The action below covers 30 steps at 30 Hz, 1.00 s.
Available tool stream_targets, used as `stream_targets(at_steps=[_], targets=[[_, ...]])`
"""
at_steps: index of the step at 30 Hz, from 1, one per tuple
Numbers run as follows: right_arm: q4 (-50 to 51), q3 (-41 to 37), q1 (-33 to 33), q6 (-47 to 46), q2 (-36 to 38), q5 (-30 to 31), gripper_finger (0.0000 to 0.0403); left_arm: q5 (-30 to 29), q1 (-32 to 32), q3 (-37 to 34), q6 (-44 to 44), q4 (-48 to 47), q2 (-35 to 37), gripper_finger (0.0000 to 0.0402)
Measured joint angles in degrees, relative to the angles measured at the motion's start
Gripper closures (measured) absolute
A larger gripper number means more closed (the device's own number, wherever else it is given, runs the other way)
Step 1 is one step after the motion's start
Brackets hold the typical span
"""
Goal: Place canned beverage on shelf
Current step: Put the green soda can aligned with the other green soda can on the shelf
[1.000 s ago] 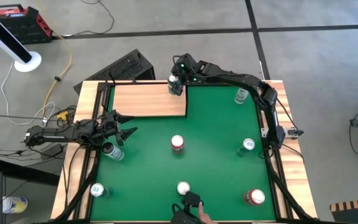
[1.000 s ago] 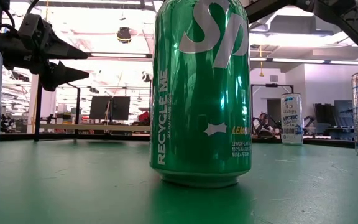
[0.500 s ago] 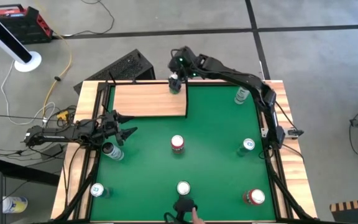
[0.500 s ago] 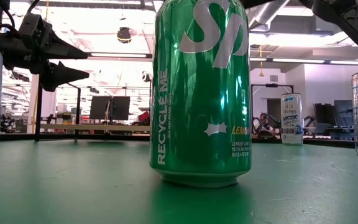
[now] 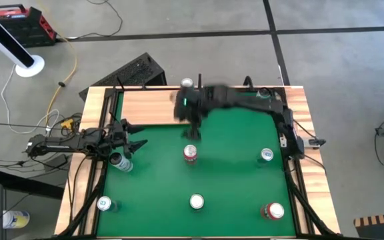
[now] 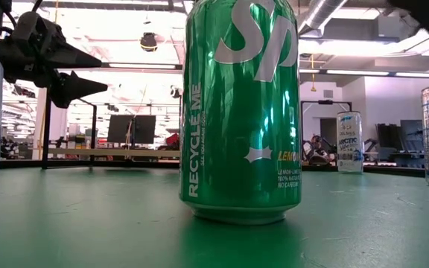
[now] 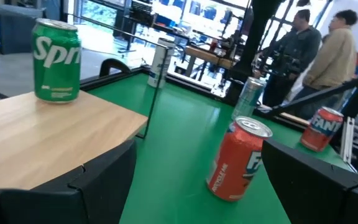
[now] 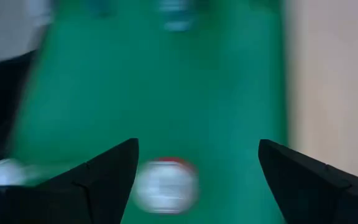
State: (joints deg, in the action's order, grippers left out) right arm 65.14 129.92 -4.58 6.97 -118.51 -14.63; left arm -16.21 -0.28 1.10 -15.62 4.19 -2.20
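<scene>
Right gripper dropped the green can on the shelf, then swung off it, jaws wide, empty.

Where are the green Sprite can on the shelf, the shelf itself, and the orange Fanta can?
green Sprite can [image 7: 57, 60], left wrist view, on its printed side.
shelf [image 7: 42, 140], left wrist view, on the bare wood top.
orange Fanta can [image 7: 238, 160], left wrist view, on its side wall.

Green Sprite can stands upright on the light-wood shelf; shelf lies at the table's far-left corner.
</scene>
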Motion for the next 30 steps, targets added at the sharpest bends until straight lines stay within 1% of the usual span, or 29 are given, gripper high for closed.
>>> stream_targets(at_steps=[1, 4, 7, 11, 13, 15, 19, 22, 25, 30], targets=[[0.57, 0.05, 2.95, -0.72, 0.1, 1.44, 0.0046, 0.3, 0.0, 0.0, 0.03, 0.0, 0.0, 0.007], [1.32, 0.05, 11.85, -2.42, 0.32, 8.3, 0.0046, 0.61, -0.02, 0.0, 0.1, 0.0, -0.01, 0.007], [1.3, 0.01, 20.57, -4.95, 0.74, 16.52, 0.0046, 0.62, 0.0, -0.02, 0.03, 0.0, -0.02, 0.007], [0.65, -0.19, 31.08, -12.27, 0.65, 29.8, 0.0047, 0.94, 0.0, -0.02, -2.27, 0.0, -0.01, 0.007], [-0.64, -1.63, 34.95, -16.67, 0.25, 36.37, 0.0048, 2.07, -0.01, -0.02, -3.42, 0.01, -0.01, 0.007], [-2.0, -4.2, 38.14, -22.05, 0.14, 41.54, 0.0052, 3.75, 0.0, -0.02, -4.26, 0.02, 0.0, 0.007], [-7.41, -10.72, 42.23, -32.03, 0.14, 49.18, 0.0057, 5.79, 0.0, -0.02, -5.09, 0.01, 0.0, 0.007], [-13.92, -15.51, 44.07, -34.38, 0.08, 52.25, 0.0057, 5.95, 0.0, -0.02, -5.11, -0.54, 0.0, 0.007], [-20.53, -19.88, 44.43, -35.99, 0.1, 53.08, 0.0057, 5.95, 0.0, -0.02, -5.11, -1.22, 0.0, 0.007], [-22.74, -23.24, 44.22, -38.82, 0.11, 53.01, 0.0057, 5.96, 0.0, -0.02, -4.65, -1.33, -0.02, 0.007]])
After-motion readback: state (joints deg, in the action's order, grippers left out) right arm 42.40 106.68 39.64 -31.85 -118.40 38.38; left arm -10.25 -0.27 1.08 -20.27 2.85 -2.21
